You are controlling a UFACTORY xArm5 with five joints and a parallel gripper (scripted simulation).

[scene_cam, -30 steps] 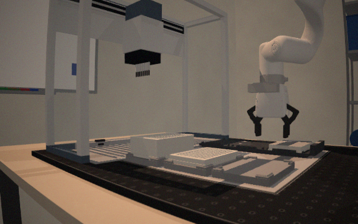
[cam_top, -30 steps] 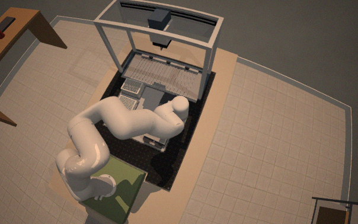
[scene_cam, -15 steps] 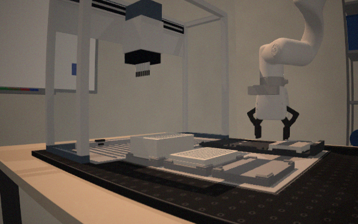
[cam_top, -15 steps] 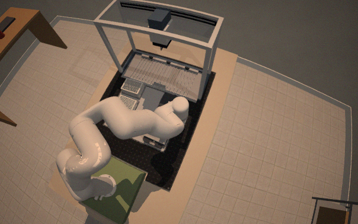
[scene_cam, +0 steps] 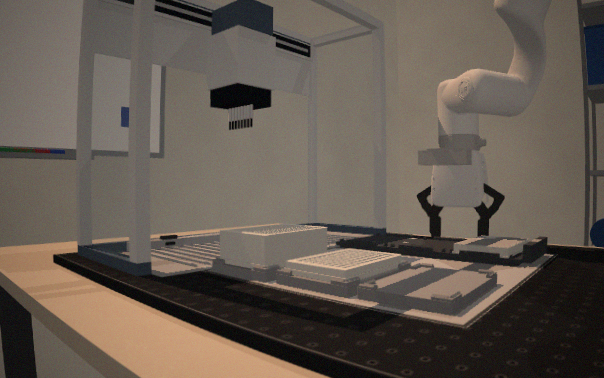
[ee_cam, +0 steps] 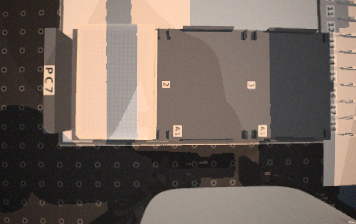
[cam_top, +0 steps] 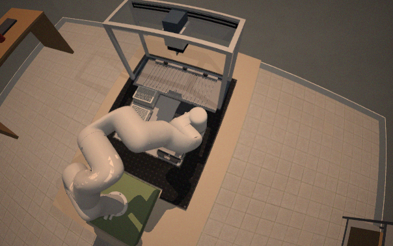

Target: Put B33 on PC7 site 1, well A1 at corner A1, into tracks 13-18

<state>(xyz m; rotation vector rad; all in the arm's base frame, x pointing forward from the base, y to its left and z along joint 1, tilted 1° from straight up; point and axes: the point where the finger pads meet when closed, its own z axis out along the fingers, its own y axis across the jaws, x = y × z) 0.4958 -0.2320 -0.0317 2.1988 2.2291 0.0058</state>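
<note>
The carrier PC7 [ee_cam: 210, 65] [scene_cam: 400, 245] [cam_top: 167, 109] lies on the apron with its labelled handle [ee_cam: 50, 80] away from the rails [ee_cam: 345, 75] [cam_top: 182, 79]. The pale 384-well plate B33 [ee_cam: 115, 82] [scene_cam: 492, 245] lies flat on site 1 next to the handle. Sites 2 and 3 are bare. My gripper [scene_cam: 458, 232] is open and empty. It hangs low beside the carrier, off its long side away from the nests, and touches nothing. Its fingers do not show in the wrist view. The deep-well block B83 [scene_cam: 272, 245] [cam_top: 144, 94] and the 96-well plate B38 [scene_cam: 345, 262] [cam_top: 141, 110] sit in their nests. Nest S1 [scene_cam: 435, 285] is empty.
The instrument's frame [cam_top: 234, 49] [scene_cam: 140, 150] stands over the rails, with a pipetting head [scene_cam: 240, 97] high above them. Three small lamps [cam_top: 185, 68] behind the rails look dark. The arm hides the middle of the carrier in the top view.
</note>
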